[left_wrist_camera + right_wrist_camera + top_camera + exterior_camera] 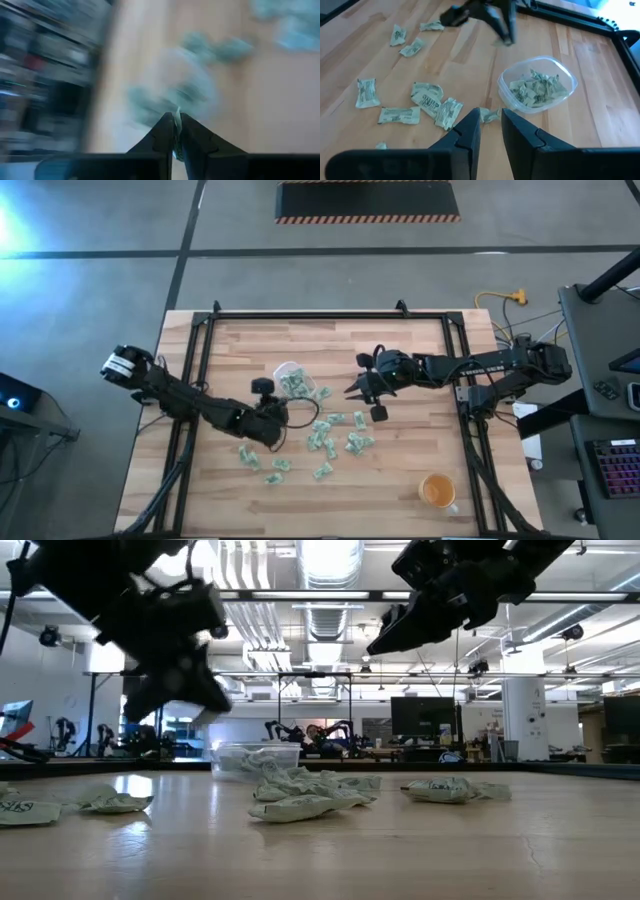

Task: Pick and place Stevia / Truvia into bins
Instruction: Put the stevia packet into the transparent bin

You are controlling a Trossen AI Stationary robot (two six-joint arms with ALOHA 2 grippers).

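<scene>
The left gripper (176, 131) is seen closed on a pale green-and-white packet (176, 120), a sliver of which is pinched between its two dark fingers; in the high view this gripper (277, 412) is placed just beside the clear tub (293, 383), on the tub's near-left side, above the wooden table (400, 480). The tub (538, 85) is shown holding a heap of packets. The right gripper (490, 126) is held above the table with a narrow gap between its fingers and nothing gripped in them; in the high view it (358, 388) is found to the right of the tub. Loose packets (330, 443) are scattered over the table between and in front of the two grippers, and an orange cup (437, 491) is set near the front right corner
</scene>
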